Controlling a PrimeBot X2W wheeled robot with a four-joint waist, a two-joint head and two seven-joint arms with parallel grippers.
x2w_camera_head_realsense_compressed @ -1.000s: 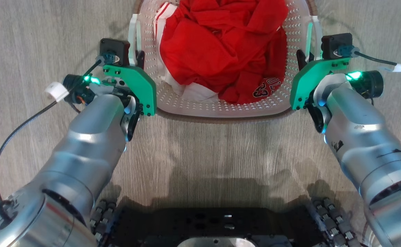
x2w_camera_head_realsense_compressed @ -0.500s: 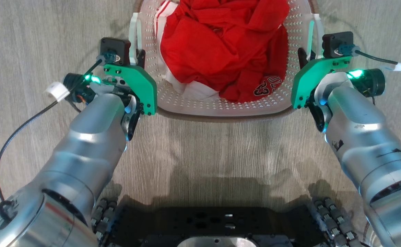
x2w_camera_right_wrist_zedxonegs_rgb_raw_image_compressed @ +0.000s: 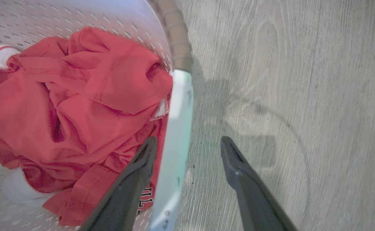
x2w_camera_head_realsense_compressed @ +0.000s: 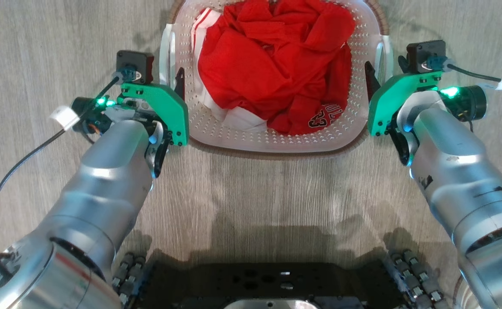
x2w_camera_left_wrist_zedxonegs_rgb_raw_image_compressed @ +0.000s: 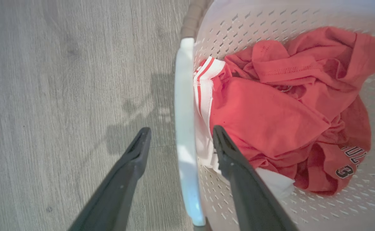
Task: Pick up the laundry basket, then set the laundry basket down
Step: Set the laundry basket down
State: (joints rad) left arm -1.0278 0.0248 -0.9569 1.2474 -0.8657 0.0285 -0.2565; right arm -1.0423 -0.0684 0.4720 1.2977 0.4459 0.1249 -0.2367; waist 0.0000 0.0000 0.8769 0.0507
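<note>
While straddling the handles like this, close both sets of jaws together and with even pressure, then raise both arms at one pace to keep the load level. Best to clamp near the middle of each handle, not toward an end. Worth watching the inner fingers, which are close to the red clothes [x2w_camera_head_realsense_compressed: 272, 73], so as to pinch plastic and not fabric.

Laundry basket [x2w_camera_head_realsense_compressed: 276, 141] apparently resting on the pale wood-grain floor [x2w_camera_head_realsense_compressed: 251, 193], directly ahead of the robot's base and between the two arms.

Left gripper [x2w_camera_left_wrist_zedxonegs_rgb_raw_image_compressed: 181, 129]: jaws spread, gripping nothing, one finger outside the white left handle [x2w_camera_left_wrist_zedxonegs_rgb_raw_image_compressed: 184, 96] over bare floor, the other inside the basket above the clothes. Right gripper [x2w_camera_right_wrist_zedxonegs_rgb_raw_image_compressed: 189, 139]: likewise spread and empty, astride the right handle [x2w_camera_right_wrist_zedxonegs_rgb_raw_image_compressed: 177, 106], inner finger just beside it.

Silver forearms [x2w_camera_head_realsense_compressed: 109, 171] reaching forward from the lower corners of the head view and converging on the basket's sides, wrists bent to aim the fingers downward.
</note>
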